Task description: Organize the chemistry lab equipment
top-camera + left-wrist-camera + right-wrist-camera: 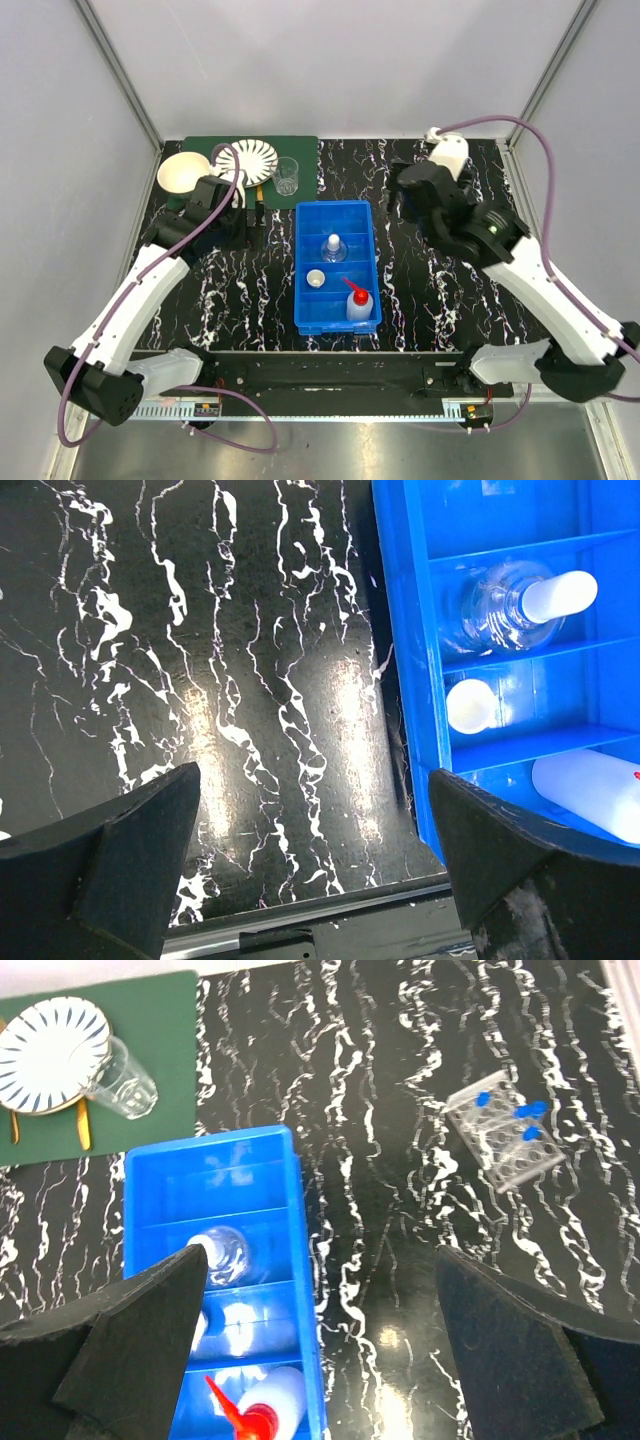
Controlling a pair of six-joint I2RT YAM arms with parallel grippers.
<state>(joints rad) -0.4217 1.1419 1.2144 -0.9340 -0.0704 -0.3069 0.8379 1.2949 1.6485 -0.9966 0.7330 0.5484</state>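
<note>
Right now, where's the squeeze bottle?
In the top view, the squeeze bottle lies at the right of the blue bin's nearest compartment, one slot from the small lid.

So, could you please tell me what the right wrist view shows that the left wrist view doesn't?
Only the right wrist: the tube rack, plate, beaker and green mat. Only the left wrist: the table's near edge. Both: the blue bin, its clear flask and the squeeze bottle.
</note>
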